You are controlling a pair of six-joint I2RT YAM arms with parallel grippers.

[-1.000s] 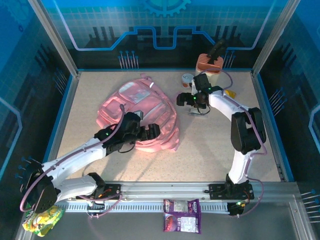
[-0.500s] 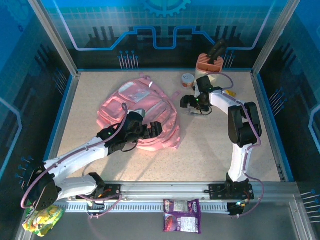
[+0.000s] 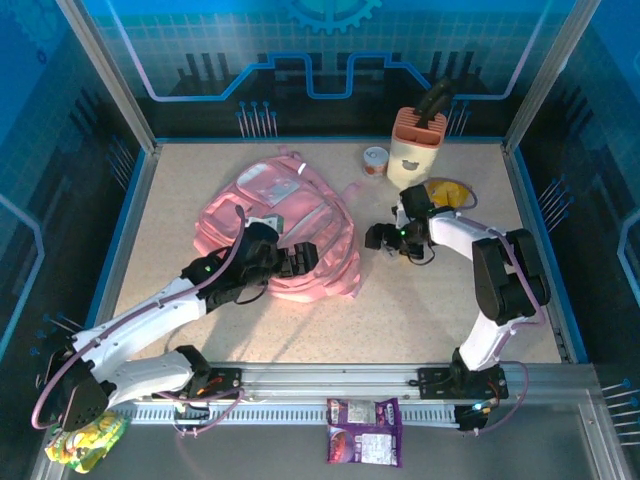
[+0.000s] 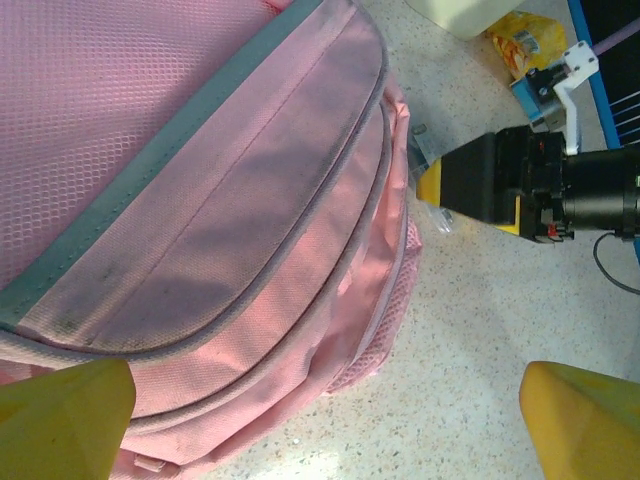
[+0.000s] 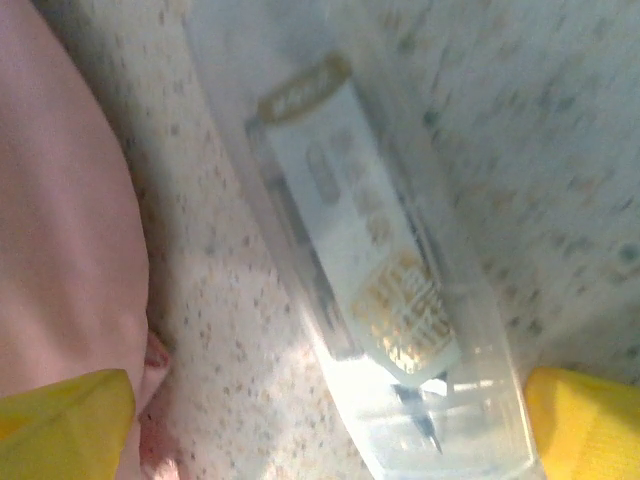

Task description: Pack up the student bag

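Bag: pink, lying flat on the left-centre of the table, easily the biggest thing on it.
Left gripper: fingers spread wide with nothing between them, hovering over the bag's near right edge; on its wrist view one yellow fingertip sits over pink fabric and the other over bare table.
Right gripper: jaws also wide apart and holding nothing, low over the table just beside the bag's right side.
Case: clear plastic with a pale label, flat on the table between the right gripper's spread fingers (too blurred for me to read the label); the bag's pink edge is close on one side of it.
Back right corner: cream holder with an orange top, a small jar just beside it, a yellow packet near its foot.
Front rail: purple packet in the middle, yellow-green packet by the left arm's base.
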